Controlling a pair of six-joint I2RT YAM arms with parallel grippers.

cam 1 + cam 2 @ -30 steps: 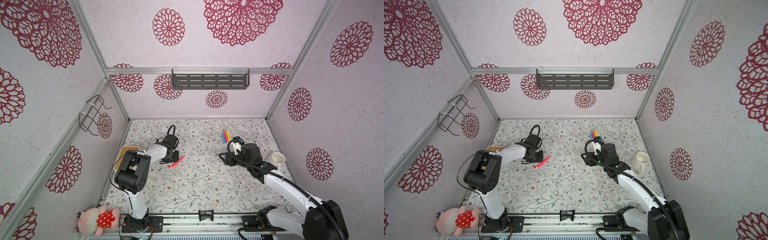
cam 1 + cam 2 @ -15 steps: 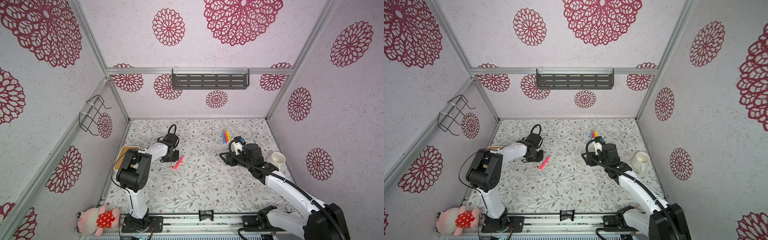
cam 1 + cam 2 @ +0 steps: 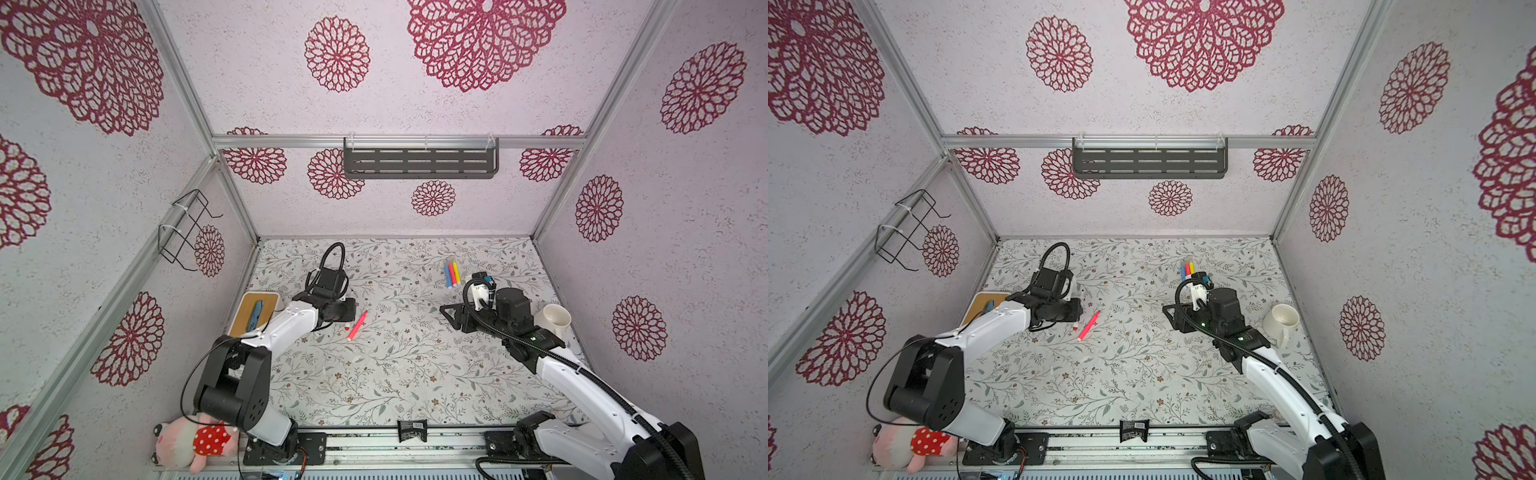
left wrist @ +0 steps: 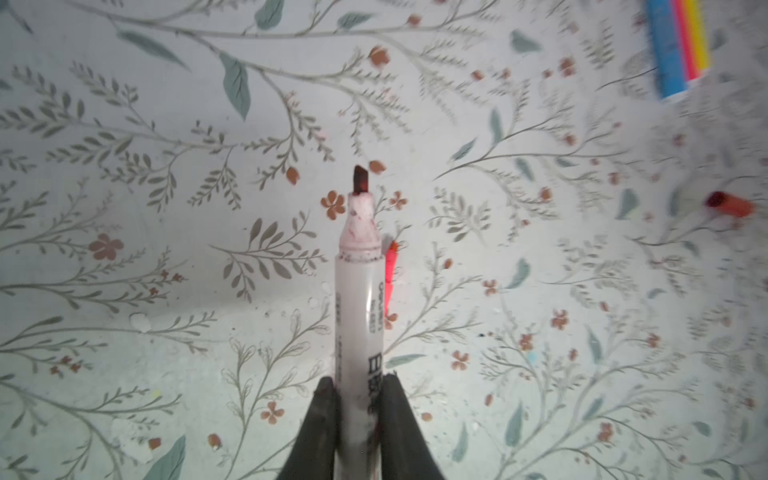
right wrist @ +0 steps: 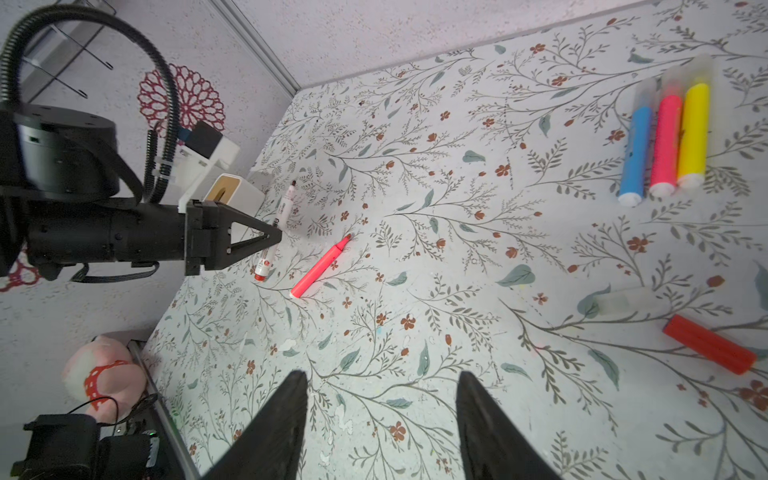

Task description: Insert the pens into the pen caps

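My left gripper [image 4: 359,380] is shut on a white-barrelled pen [image 4: 359,299] whose dark red tip is bare. The right wrist view shows that gripper [image 5: 272,237] holding the white pen [image 5: 284,210] steeply tilted, red end down. A pink pen [image 3: 357,326] [image 3: 1089,325] lies on the mat just beside it. Blue, pink and yellow pens [image 3: 452,272] [image 5: 665,141] lie side by side at the back, with translucent pen caps over their far ends. A red cap [image 5: 708,345] and a clear cap [image 5: 623,301] lie near my right gripper [image 5: 382,378], which is open and holds nothing.
A white mug [image 3: 555,318] stands by the right wall behind the right arm. A wood-topped white box [image 3: 253,311] sits at the left wall. A plush toy [image 3: 187,440] lies at the front left corner. A dark shelf [image 3: 419,162] hangs on the back wall.
The left jaws have closed on the white pen. The left forearm has shifted a lot. The right arm has hardly moved.
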